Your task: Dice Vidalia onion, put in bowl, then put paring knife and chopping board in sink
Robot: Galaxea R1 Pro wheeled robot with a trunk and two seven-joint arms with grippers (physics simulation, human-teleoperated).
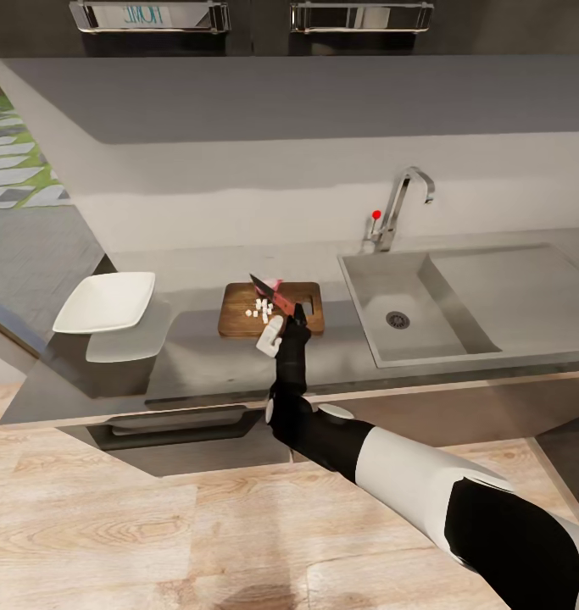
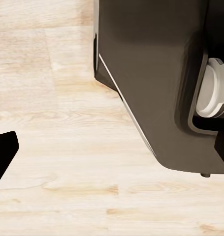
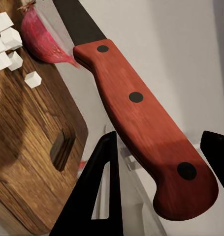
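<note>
The long grey, slightly reflective desk (image 1: 204, 360) is seen over dark cabinets, with the rectangular stainless-steel sink (image 1: 408, 292) set in at the right, under an angular chrome tap (image 1: 401, 203) with a red knob. The white shallow squarish bowl (image 1: 105, 302) sits at the desk's left end, well apart from the dark brown wooden chopping board with slot handle (image 1: 238, 315), which lies between bowl and sink. White onion dice (image 1: 260, 308) are piled on the board, and a pinkish piece of onion (image 3: 40, 37) is seen beside the blade, apparently not yet fully cut.

The right claw (image 3: 161, 162) is closed around the reddish riveted handle of the paring knife (image 3: 141, 113), whose dark blade is held over the board, tilted. The state of the left claw (image 2: 3, 152) cannot be told; one dark finger is seen over pale wooden floor.

Dicing is judged nearly done. For a good finish, the blade should be brought down squarely on the remaining piece, kept over the board so dice are not knocked onto the desk. The grip on the handle should be kept firm so the knife is not twisted.
</note>
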